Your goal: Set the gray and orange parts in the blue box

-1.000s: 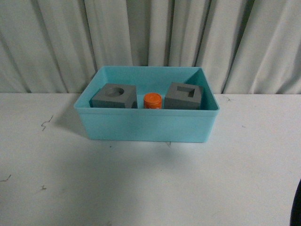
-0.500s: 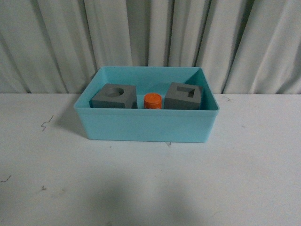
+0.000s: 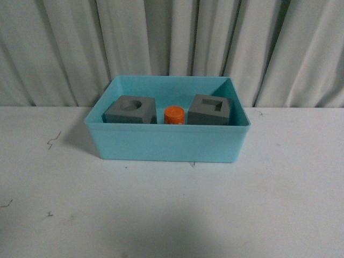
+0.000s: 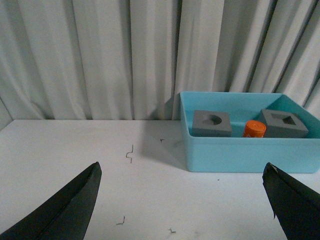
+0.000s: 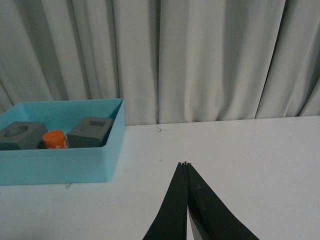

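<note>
The jaws of the left gripper [image 4: 182, 200] stand wide apart and hold nothing; its two dark fingers [image 4: 65, 210] show only at the lower corners of the left wrist view, with bare desk between them. The jaws of the right gripper [image 5: 186, 200] are pressed together, tips touching, with nothing between them. Neither arm shows in the front view.

The desk [image 3: 172, 215] is a flat white surface with a few small dark scuffs and specks [image 3: 52, 141] on it. Behind it hangs a pale, pleated curtain [image 3: 172, 37] that fills the whole background in all three views.

There is one blue box [image 3: 166, 142], a light turquoise bin with a rimmed edge, resting on the desk close to the curtain. Inside it are three parts: two gray cubes and one orange cylinder [image 3: 174, 114]. The gray cube with the round recess [image 3: 130, 109] sits at one end, the gray cube with the rectangular slot [image 3: 210, 109] at the other, and the cylinder stands upright between them, just beside each.

Both grippers hover high over the desk, pointing toward the curtain and well apart from the box. Ahead of the open left jaws, the box lies beyond and off toward the right finger's side. Ahead of the closed right jaws, the box lies beyond and off to the opposite side, with open desk in between.
</note>
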